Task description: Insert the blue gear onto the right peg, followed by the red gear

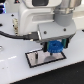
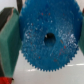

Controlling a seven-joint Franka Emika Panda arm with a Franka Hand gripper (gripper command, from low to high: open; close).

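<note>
We are seeing the gripper (image 1: 54, 46) clamping the blue gear (image 1: 54, 47) just above the black-framed grey plate (image 1: 37, 60), which is lying on a white table (image 1: 15, 70), no containers showing.

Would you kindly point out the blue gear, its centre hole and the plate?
Blue gear (image 2: 37, 27): wrist view, flat face.
Centre hole (image 2: 49, 36): wrist view, dark middle.
Plate (image 1: 35, 59): exterior view, grey surface.

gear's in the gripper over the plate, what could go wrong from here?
1. The blue gear hangs over the plate's far corner, and a small dark peg shows beneath it, but it could still be lowered off the peg.
2. In the wrist view the gear fills the frame, hiding whatever lies below its hole.
3. The fingers grip only its toothed rim; it may tilt.
</note>
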